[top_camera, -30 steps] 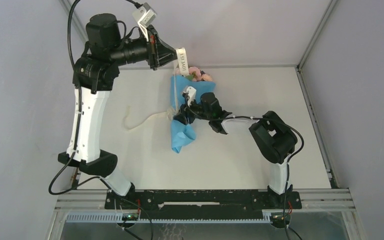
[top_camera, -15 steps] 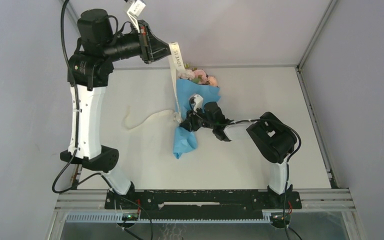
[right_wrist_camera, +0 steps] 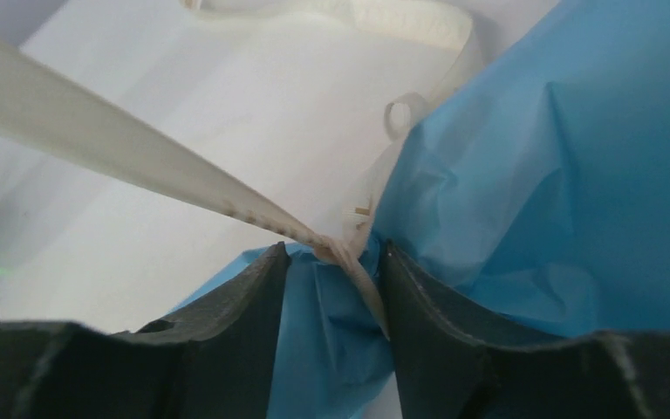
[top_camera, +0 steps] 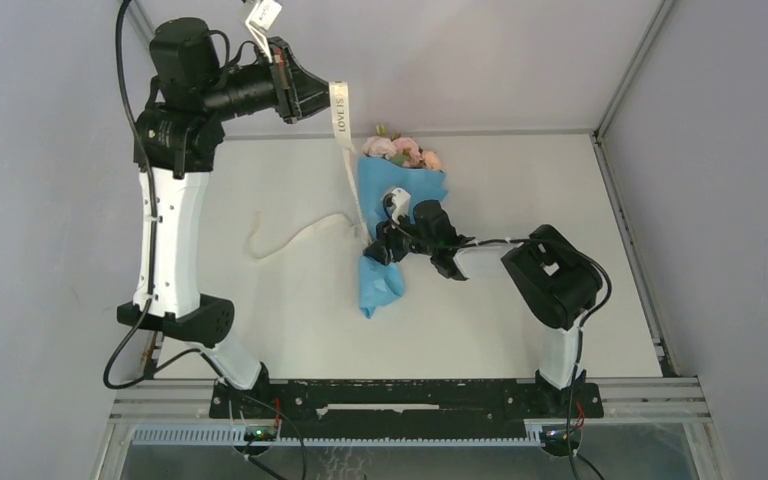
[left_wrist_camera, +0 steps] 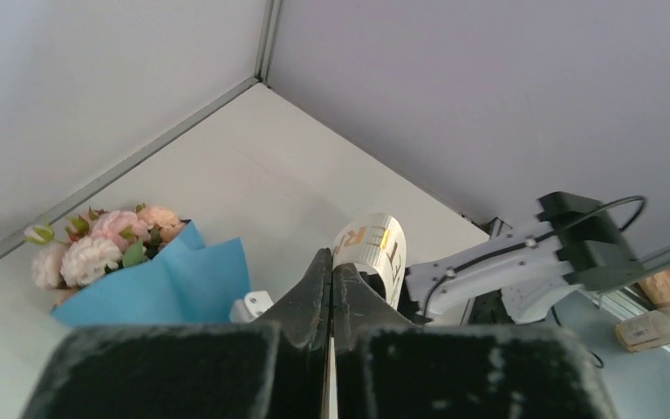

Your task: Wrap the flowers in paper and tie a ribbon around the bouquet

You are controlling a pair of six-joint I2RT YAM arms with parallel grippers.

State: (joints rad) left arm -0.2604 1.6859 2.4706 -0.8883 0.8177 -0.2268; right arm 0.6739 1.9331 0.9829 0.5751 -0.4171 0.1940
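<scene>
Cream ribbon (top_camera: 350,170) is my worry. It runs taut from the waist of the bouquet (top_camera: 405,195), which lies mid-table (top_camera: 540,190) with its pink blooms (top_camera: 401,149) toward the far wall. From there it climbs to my left gripper (top_camera: 326,96), clenched on one end high above the far side. The other end trails loose on the table to the left. My right gripper (right_wrist_camera: 331,262) sits astride that waist, its fingers partway apart with blue paper (right_wrist_camera: 532,175) and the ribbon's crossing between them. I cannot tell whether they truly squeeze. If they don't, a harder pull from the left could drag the cone or slide the loop off its narrow end. A sharp tug might also tear the thin paper.
</scene>
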